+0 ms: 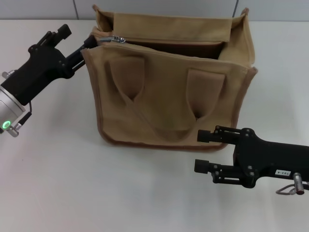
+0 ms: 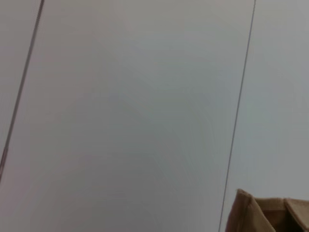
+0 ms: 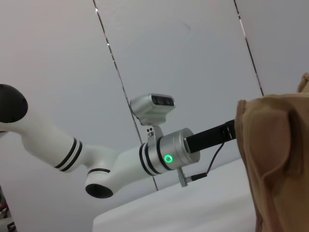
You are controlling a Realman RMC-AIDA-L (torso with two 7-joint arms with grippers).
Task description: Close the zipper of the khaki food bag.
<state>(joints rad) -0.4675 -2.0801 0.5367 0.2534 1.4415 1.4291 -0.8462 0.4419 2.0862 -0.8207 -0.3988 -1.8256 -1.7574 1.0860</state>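
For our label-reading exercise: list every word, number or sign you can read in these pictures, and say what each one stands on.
Small white sticker on the right pincer housing: has print, too small to read.
Khaki food bag: no words or logo show.
Zipper: no marking can be read on its pull.
Left pincer, at the bag's left top corner: no lettering, only a green ring light on its wrist, which is not text.

One bag (image 1: 169, 87) stands mid-frame, with two handles (image 1: 159, 104) and one zipper (image 1: 112, 39) at upper left. Two grippers: left (image 1: 87, 44) at upper left, right (image 1: 202, 151) at lower right.
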